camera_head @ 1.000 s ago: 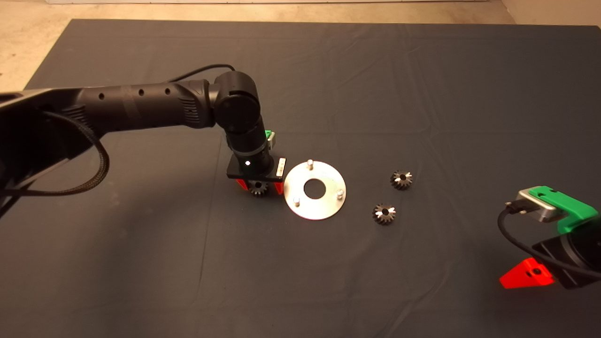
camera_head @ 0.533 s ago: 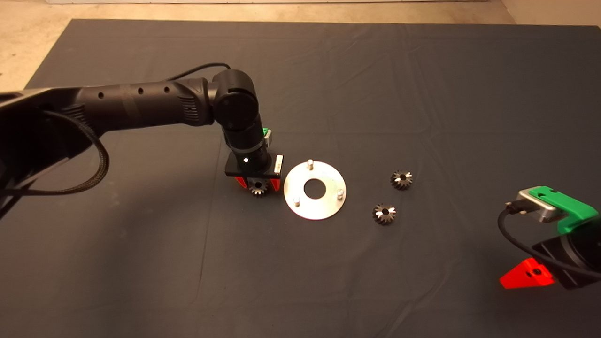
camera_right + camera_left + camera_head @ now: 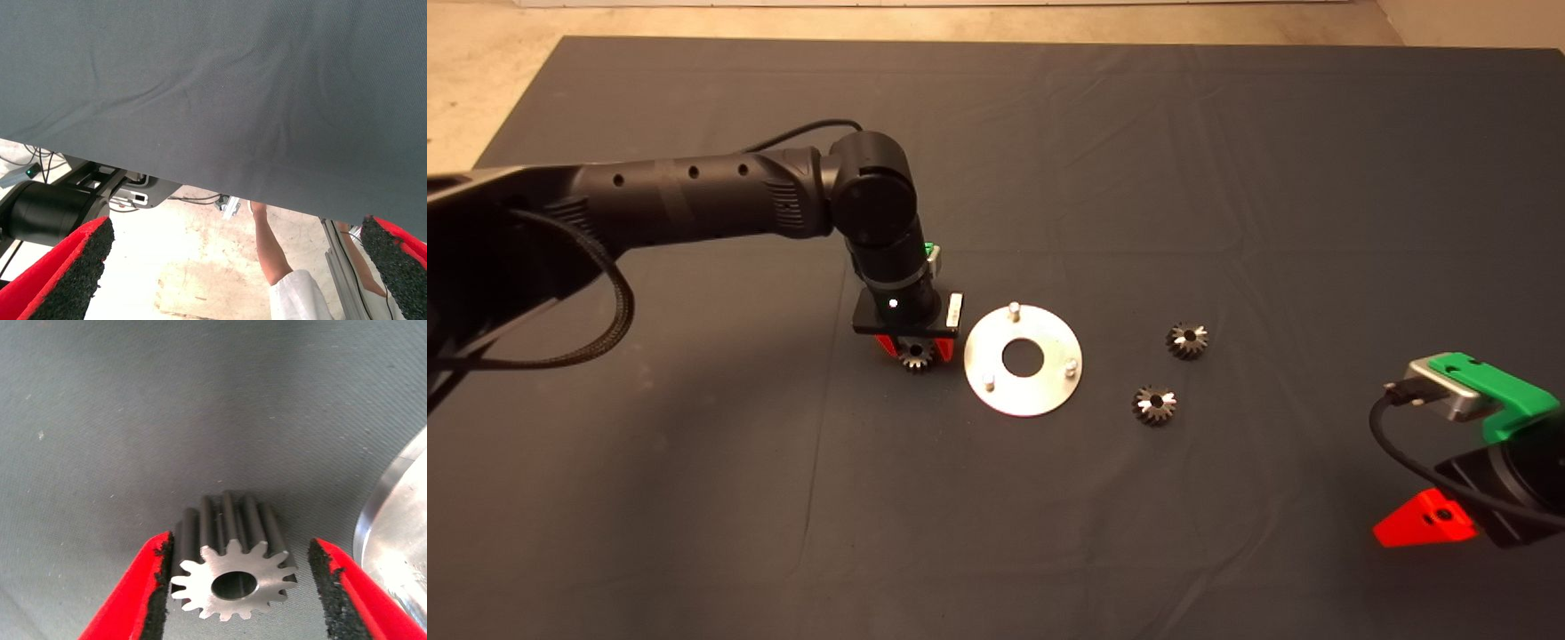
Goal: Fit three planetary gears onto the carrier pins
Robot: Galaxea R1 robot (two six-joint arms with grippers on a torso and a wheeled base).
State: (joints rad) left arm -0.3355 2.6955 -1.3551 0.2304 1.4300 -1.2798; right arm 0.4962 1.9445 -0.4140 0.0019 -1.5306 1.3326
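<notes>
One planetary gear (image 3: 916, 356) stands upright on the mat just left of the round silver plate (image 3: 1040, 393). My left gripper (image 3: 915, 349) is lowered around it, partly closed. In the left wrist view the gear (image 3: 230, 577) sits between the pads; one pad touches its teeth, the other pad (image 3: 327, 577) stands a small gap off. The plate's three carrier pins (image 3: 1013, 309) (image 3: 1071, 365) (image 3: 989, 380) are bare. Two more gears (image 3: 1187, 340) (image 3: 1154, 404) lie right of the plate. My right gripper (image 3: 1423, 520) waits at the lower right, open.
The plate's edge (image 3: 400, 533) shows close beside the gripped-around gear. The right wrist view looks over the mat's edge to the floor, a machine base (image 3: 53, 210) and a person's arm (image 3: 270, 247). Bare mat lies all around the parts.
The left gripper's fingers have drawn closer together around the gear, and the wrist shifted slightly. The plate, the other gears and the right arm have not moved.
</notes>
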